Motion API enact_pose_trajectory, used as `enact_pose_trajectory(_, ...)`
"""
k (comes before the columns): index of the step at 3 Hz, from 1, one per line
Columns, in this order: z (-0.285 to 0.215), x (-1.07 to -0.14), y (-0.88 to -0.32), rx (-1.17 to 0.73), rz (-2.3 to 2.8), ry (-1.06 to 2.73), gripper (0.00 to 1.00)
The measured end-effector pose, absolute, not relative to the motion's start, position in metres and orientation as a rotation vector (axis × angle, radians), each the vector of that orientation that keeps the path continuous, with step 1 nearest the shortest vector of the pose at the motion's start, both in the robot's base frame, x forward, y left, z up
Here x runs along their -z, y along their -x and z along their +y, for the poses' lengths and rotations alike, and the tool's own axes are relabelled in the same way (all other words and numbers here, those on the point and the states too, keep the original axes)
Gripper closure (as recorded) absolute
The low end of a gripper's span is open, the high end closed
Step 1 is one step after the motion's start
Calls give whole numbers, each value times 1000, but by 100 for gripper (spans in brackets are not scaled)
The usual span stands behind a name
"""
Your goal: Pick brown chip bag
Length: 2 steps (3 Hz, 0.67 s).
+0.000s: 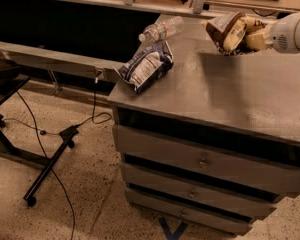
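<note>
My gripper [251,34] is at the far right above the cabinet top [230,99], fingers closed on the right edge of the brown chip bag [225,26]. The bag hangs tilted, clear of the surface with its shadow below. I judge the side grip suits a limp bag and avoids the blue-and-white bag [146,69] and bottle [160,30], which lie well apart.

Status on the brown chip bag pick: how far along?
Done: the gripper is at the brown chip bag, at the far right of the cabinet top, and looks closed on it. In hand: the bag hangs tilted, apparently just off the surface, with a shadow under it. Left: lift it well clear. The blue-and-white bag and clear bottle lie apart to the left.
</note>
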<state>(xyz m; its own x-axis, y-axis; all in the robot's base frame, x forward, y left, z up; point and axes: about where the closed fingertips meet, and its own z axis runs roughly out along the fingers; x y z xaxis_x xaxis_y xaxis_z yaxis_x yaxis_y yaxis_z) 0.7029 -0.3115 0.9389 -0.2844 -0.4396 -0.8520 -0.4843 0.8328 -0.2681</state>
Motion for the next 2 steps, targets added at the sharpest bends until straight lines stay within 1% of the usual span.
enact_pose_trajectory(1,-312,-962,-685,-71,1819,666,100)
enact_pose_trajectory(2,-314,-976,-673,-35,1778,629,100)
